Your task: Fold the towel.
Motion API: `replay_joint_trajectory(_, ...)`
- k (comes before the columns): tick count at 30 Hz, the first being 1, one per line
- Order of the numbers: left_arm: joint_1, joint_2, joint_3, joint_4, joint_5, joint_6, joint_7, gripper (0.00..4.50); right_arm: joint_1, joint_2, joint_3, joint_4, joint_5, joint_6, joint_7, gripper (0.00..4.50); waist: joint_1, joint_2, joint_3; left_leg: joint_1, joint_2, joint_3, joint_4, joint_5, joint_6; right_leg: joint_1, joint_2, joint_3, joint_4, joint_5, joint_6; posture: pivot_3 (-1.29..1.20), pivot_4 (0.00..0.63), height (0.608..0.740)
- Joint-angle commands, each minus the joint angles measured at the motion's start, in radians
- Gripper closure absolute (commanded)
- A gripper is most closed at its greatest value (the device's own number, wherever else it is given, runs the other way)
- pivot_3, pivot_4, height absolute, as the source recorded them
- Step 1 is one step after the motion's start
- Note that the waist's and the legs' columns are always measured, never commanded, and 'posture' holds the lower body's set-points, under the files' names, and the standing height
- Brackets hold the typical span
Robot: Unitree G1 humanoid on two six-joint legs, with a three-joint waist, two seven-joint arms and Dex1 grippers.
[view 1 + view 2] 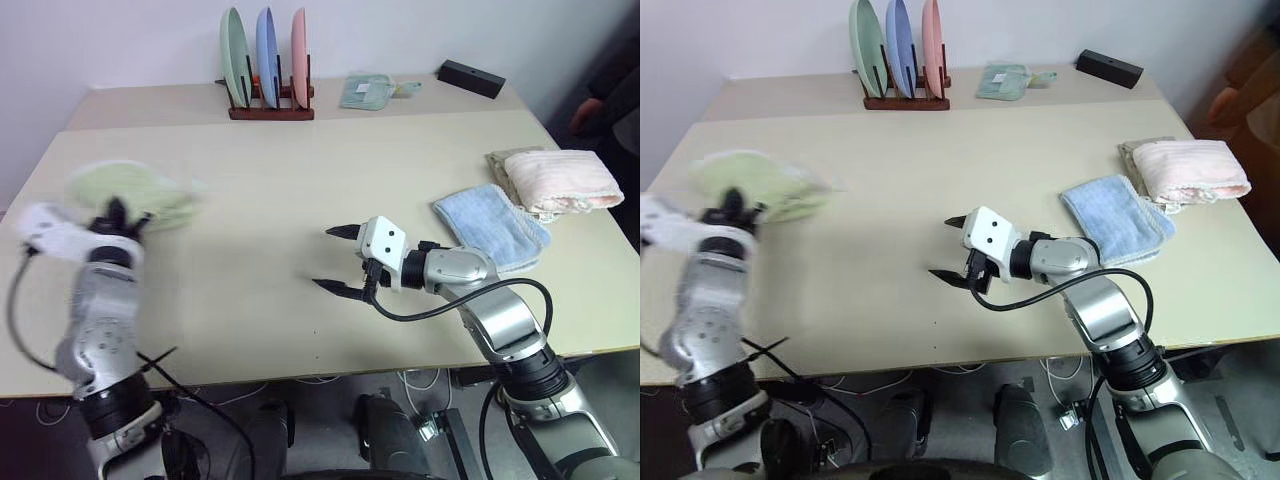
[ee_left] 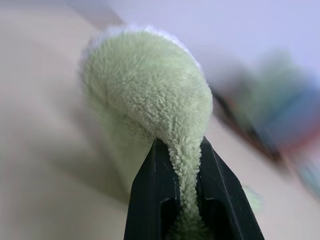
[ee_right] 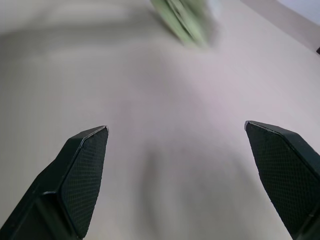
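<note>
Towel (image 1: 135,192) sits way over at the table's (image 1: 250,180) 9 o'clock side, a bunched light green heap, and the left gripper (image 2: 186,200) has its fingers clamped tight on a fold of it. Moving right, the right gripper (image 1: 335,260) hangs over bare tabletop near the middle, fingers spread wide, grabbing nothing. Out at 3 o'clock lie a folded blue towel (image 1: 490,225) and a pink towel (image 1: 560,180).
</note>
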State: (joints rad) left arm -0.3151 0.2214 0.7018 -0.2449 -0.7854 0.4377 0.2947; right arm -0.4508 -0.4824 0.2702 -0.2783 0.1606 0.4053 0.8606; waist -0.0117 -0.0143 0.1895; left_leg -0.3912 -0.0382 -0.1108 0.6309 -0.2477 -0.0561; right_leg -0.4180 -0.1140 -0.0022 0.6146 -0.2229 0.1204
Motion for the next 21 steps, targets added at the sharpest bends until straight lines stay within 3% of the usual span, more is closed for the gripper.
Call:
replay_joint_trajectory(1, 0.051, -0.008, 0.081, 0.02, -0.031, -0.019, 0.052, 4.44, -0.007, 0.006, 0.001, -0.022, -0.001, -0.028, -0.003, 0.0, 0.001, 0.0, 0.0, 0.0, 0.0, 0.0, 0.0, 0.0, 0.0, 0.0, 0.0, 0.0, 0.0, 0.0, 0.0, 0.0, 0.15, 0.74)
replay_joint_trajectory(5, 0.14, -0.061, 0.093, -0.011, -0.063, -0.009, 0.079, 4.44, -0.01, 0.004, 0.003, -0.004, -0.005, -0.046, 0.003, 0.0, 0.008, -0.004, 0.0, 0.0, 0.0, -0.001, 0.001, 0.0, 0.0, 0.002, 0.0, 0.0, 0.0, 0.0, 0.0, 0.0, 0.15, 0.74)
replay_joint_trajectory(9, 0.221, -0.125, 0.092, -0.085, -0.117, -0.023, 0.097, 2.89, -0.013, -0.004, 0.002, 0.03, -0.011, -0.074, 0.013, 0.0, 0.006, -0.006, 0.0, 0.0, 0.0, -0.001, 0.002, 0.0, 0.0, 0.003, 0.0, 0.0, 0.0, 0.0, 0.0, 0.0, 0.15, 0.74)
replay_joint_trajectory(14, 0.296, -0.156, 0.122, -0.171, -0.161, -0.049, 0.162, 0.23, -0.02, -0.004, 0.002, 0.072, -0.021, -0.104, 0.026, 0.0, 0.001, -0.006, 0.0, 0.001, 0.0, -0.001, 0.002, 0.0, 0.0, 0.003, 0.0, -0.001, 0.0, 0.0, 0.0, 0.0, 0.15, 0.74)
replay_joint_trajectory(18, 0.352, -0.093, 0.175, -0.23, -0.12, -0.097, 0.191, 0.08, -0.035, -0.001, 0.001, 0.109, -0.029, -0.121, 0.033, 0.0, -0.001, -0.006, 0.0, 0.001, 0.0, -0.001, 0.001, 0.0, 0.0, 0.003, 0.0, -0.001, 0.0, 0.0, 0.0, 0.0, 0.15, 0.74)
replay_joint_trajectory(21, 0.385, 0.034, 0.104, -0.274, -0.056, -0.054, 0.107, 0.08, -0.048, 0.001, -0.024, 0.146, -0.029, -0.126, 0.019, 0.0, 0.003, -0.006, 0.0, 0.001, 0.0, -0.001, 0.001, 0.0, 0.0, 0.002, 0.001, -0.001, 0.0, 0.0, -0.001, 0.0, 0.15, 0.74)
